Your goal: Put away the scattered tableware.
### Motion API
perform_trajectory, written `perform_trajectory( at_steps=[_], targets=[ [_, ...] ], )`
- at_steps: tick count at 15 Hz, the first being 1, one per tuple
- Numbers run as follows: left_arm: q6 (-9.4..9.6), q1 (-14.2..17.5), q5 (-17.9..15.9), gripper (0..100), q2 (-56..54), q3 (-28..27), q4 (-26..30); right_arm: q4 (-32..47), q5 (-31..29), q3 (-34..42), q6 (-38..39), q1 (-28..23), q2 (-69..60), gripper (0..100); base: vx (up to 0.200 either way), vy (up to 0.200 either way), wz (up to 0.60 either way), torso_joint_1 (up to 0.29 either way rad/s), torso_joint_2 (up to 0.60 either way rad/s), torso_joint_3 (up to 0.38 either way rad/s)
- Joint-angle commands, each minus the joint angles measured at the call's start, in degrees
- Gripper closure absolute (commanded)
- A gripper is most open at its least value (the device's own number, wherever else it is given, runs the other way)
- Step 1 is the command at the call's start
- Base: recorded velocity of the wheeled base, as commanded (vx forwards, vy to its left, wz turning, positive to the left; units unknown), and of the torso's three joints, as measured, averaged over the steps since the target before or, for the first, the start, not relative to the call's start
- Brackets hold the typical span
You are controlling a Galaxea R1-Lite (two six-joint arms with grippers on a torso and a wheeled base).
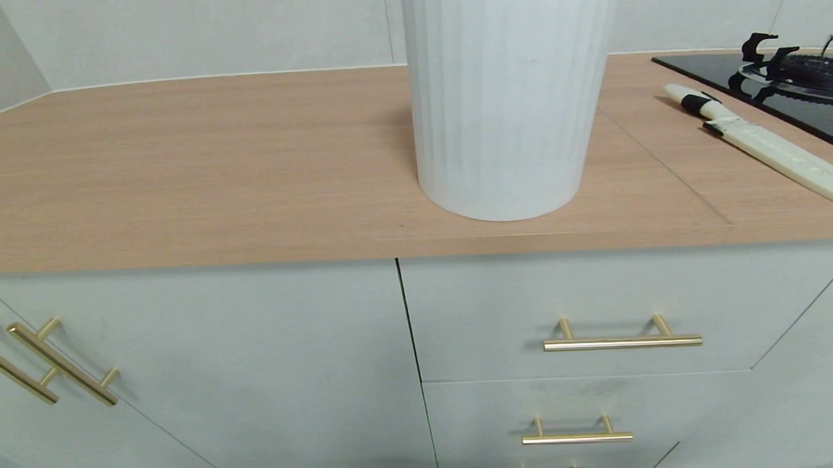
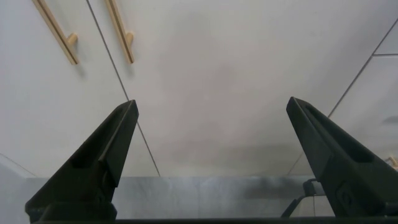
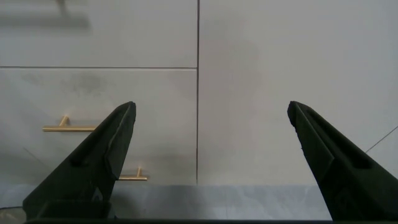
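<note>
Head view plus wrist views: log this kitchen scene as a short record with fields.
counter: wooden worktop
container: tall, white, ribbed, upright near the counter's front edge
knife: cream with black bands, lying flat right of the container, beside the hob
hob: black gas burner, far right
left hand: open, empty, facing cabinet doors
right hand: open, empty, facing drawer fronts

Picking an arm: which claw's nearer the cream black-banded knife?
Right, probably: cream black-banded knife lies right on the wooden counter; right claw faces gold-handled drawers beneath, left claw the paired-handle doors farther left.
</note>
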Motion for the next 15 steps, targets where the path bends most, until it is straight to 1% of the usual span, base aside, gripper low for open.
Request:
perform_trajectory(
  at_steps=[1,5,7,10,15],
  targets=[
    [-0.01,0.01,0.00,0,0.02,0.01,-0.01,0.00,0.02,0.00,-0.03,0.00,0.09,0,0.000,0.000,0.00,0.080,-0.22,-0.110],
    [-0.09,0.01,0.00,0,0.02,0.01,-0.01,0.00,0.02,0.00,-0.03,0.00,0.09,0,0.000,0.000,0.00,0.160,-0.22,-0.242],
    [-0.01,0.01,0.00,0,0.02,0.01,-0.01,0.00,0.02,0.00,0.05,0.00,0.09,0,0.000,0.000,0.00,0.149,-0.64,-0.263],
    [-0.09,0.01,0.00,0,0.02,0.01,-0.01,0.00,0.02,0.00,0.05,0.00,0.09,0,0.000,0.000,0.00,0.049,-0.52,-0.253],
    [-0.01,0.01,0.00,0,0.02,0.01,-0.01,0.00,0.02,0.00,0.05,0.00,0.09,0,0.000,0.000,0.00,0.303,-0.47,-0.258]
  ],
)
